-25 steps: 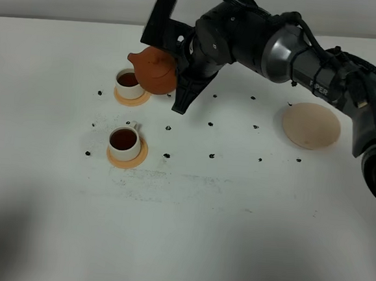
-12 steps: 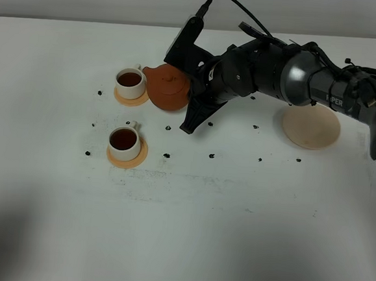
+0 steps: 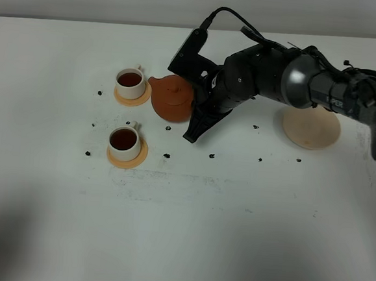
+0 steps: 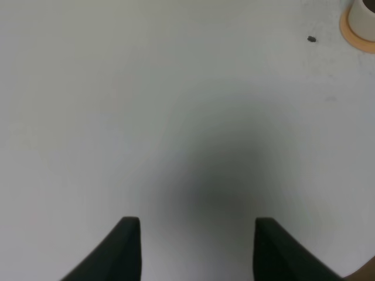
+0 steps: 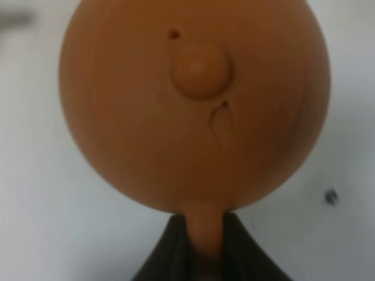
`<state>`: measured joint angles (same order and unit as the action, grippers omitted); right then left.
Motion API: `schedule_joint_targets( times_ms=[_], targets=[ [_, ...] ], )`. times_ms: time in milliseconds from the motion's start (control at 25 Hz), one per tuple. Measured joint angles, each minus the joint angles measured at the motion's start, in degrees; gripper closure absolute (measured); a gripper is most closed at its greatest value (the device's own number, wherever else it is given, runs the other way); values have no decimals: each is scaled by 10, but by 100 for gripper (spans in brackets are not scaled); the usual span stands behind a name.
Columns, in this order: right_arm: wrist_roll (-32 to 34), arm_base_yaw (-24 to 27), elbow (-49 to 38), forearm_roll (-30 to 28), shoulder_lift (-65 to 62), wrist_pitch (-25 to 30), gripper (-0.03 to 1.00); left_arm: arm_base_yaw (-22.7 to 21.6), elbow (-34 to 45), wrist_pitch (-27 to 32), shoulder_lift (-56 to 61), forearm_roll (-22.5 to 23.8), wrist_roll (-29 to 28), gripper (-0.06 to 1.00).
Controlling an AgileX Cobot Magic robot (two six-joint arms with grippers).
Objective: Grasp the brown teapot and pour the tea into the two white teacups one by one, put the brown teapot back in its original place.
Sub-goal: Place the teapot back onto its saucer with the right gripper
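We see teapot point(image 3: 172, 99) levelled, withdrawn from cups point(image 3: 129, 83); both filled. Right end effector point(image 5: 199, 234) pinching handle; saucer point(image 3: 311, 125) return next.

Even, diffuse overhead light on the matte white tabletop point(image 3: 245, 236), without glare. A soft grey shadow sits at 7 o'clock in the high view. Left wrist view: a blurred dark shadow patch at centre. Right wrist view: the round reddish-brown clay teapot point(image 5: 193, 105) fills the frame, soft and out of focus.
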<state>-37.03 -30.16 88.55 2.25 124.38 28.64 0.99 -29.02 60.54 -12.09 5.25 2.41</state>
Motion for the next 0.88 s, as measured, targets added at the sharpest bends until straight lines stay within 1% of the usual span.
schedule_joint_targets(
  times_ms=[80, 200, 360, 480, 600, 720, 880],
  targets=[
    [0, 6, -47, 11, -39, -23, 85, 0, 0, 0, 0, 0, 0, 49],
    [4, 23, -132, 27, -113, -80, 85, 0, 0, 0, 0, 0, 0, 49],
    [39, 59, -229, 78, -200, -120, 85, 0, 0, 0, 0, 0, 0, 49],
    [113, 102, -286, 116, -245, -130, 85, 0, 0, 0, 0, 0, 0, 49],
    [198, 144, -337, 129, -267, -131, 85, 0, 0, 0, 0, 0, -1, 49],
    [240, 178, -376, 132, -268, -130, 85, 0, 0, 0, 0, 0, -1, 49],
    [259, 200, -402, 133, -258, -129, 85, 0, 0, 0, 0, 0, -1, 49]
  ],
)
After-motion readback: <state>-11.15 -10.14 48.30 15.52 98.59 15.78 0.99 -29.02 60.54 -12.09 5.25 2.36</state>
